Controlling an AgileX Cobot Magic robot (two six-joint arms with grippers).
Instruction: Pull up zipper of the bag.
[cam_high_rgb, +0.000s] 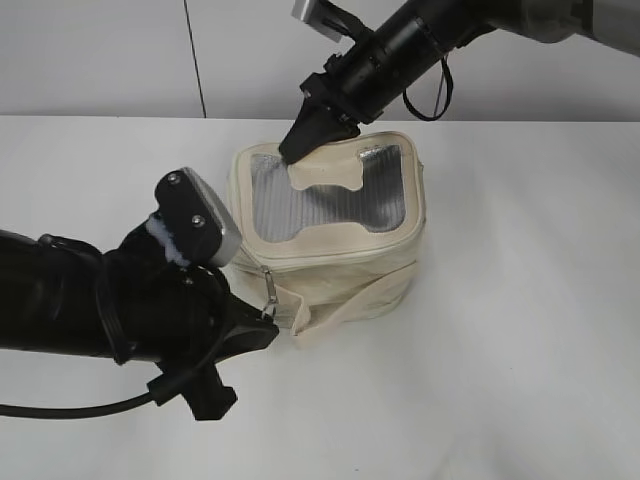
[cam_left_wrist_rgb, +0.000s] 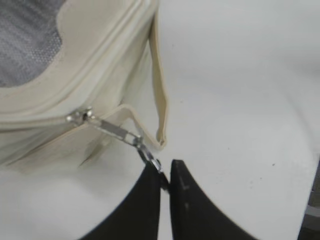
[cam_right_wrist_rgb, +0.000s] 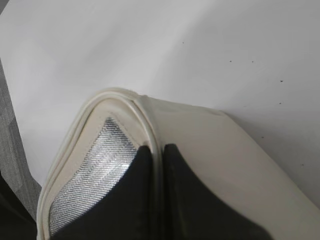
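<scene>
The cream bag (cam_high_rgb: 345, 262) stands mid-table, with a grey mesh top panel (cam_high_rgb: 300, 205) and a cream H-shaped patch. Its zipper (cam_left_wrist_rgb: 75, 116) has a silver slider at the front left corner, and its metal pull (cam_left_wrist_rgb: 131, 138) is stretched out toward my left gripper (cam_left_wrist_rgb: 165, 172), which is shut on the pull's end. In the exterior view the left gripper (cam_high_rgb: 268, 330) sits at the bag's lower left. My right gripper (cam_right_wrist_rgb: 157, 150) is shut on the bag's top rim (cam_right_wrist_rgb: 150, 120) at the far edge; it also shows in the exterior view (cam_high_rgb: 305, 140).
The white table (cam_high_rgb: 520, 360) surrounds the bag. A wide cream strap band (cam_left_wrist_rgb: 160, 100) hangs loose off the bag's front corner beside the pull. A pale wall (cam_high_rgb: 100, 50) rises behind the table.
</scene>
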